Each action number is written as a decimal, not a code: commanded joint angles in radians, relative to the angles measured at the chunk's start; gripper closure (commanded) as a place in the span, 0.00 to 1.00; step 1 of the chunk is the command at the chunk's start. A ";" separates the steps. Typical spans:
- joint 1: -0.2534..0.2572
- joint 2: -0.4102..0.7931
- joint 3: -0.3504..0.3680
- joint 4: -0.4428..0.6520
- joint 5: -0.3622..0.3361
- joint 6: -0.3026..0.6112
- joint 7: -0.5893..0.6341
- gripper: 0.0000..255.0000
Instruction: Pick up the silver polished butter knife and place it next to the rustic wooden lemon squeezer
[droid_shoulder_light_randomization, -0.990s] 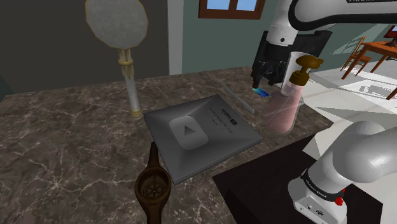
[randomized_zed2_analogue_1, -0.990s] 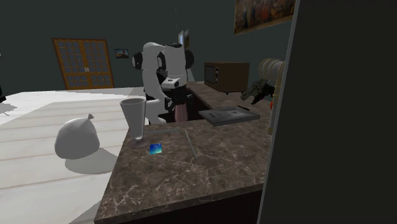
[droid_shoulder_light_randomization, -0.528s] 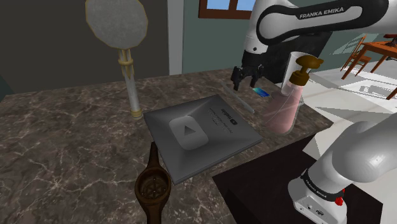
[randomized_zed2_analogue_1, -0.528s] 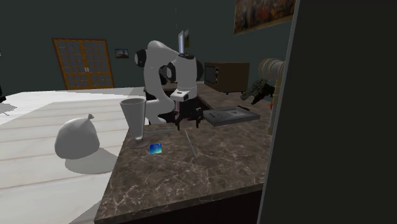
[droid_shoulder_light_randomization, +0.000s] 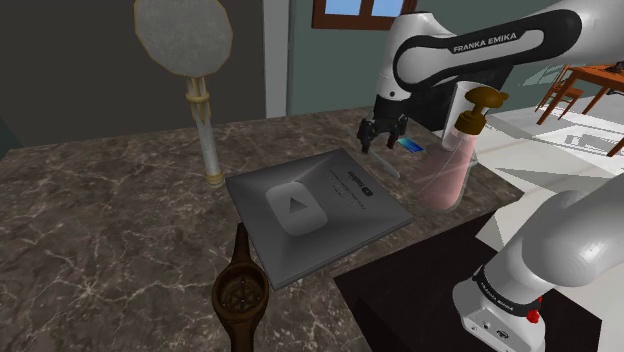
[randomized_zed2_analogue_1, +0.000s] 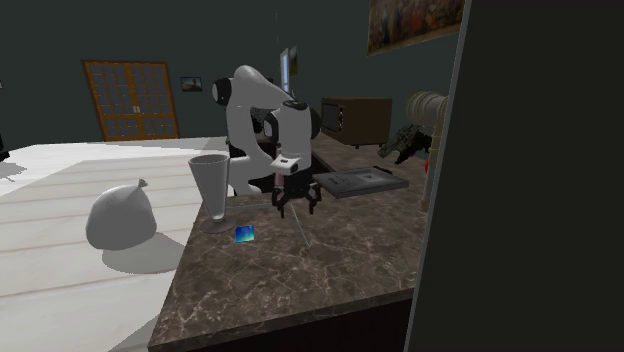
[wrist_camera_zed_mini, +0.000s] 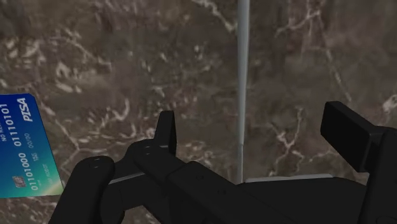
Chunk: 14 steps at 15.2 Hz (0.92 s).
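The butter knife (wrist_camera_zed_mini: 242, 76) is a thin silver strip lying flat on the dark marble counter (droid_shoulder_light_randomization: 120, 200). In the wrist view it runs straight between my gripper's (wrist_camera_zed_mini: 254, 130) open fingers, and neither finger touches it. In the shoulder view my gripper (droid_shoulder_light_randomization: 380, 135) hovers low over the knife (droid_shoulder_light_randomization: 388, 167), behind the grey slab's far corner. From the second exterior view the gripper (randomized_zed2_analogue_1: 295, 205) points down over the knife (randomized_zed2_analogue_1: 300, 230). The brown wooden lemon squeezer (droid_shoulder_light_randomization: 240, 290) lies at the counter's near edge, far from the gripper.
A grey slab with a play symbol (droid_shoulder_light_randomization: 315, 205) lies between knife and squeezer. A pink pump bottle (droid_shoulder_light_randomization: 450, 165) stands close to the gripper's right in the shoulder view. A blue card (wrist_camera_zed_mini: 25, 143) lies beside the knife. A tall stand with a round disc (droid_shoulder_light_randomization: 205, 130) rises at the back.
The arm swung from beside the pump bottle toward the shoulder view's left and came down. The gripper now sits low over the knife with its fingers apart.
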 joint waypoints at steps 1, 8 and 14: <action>0.000 0.004 0.000 -0.007 0.000 0.011 -0.001 0.00; 0.000 0.004 0.000 -0.006 0.000 0.011 -0.001 1.00; 0.000 0.004 0.000 -0.006 0.000 0.011 -0.001 1.00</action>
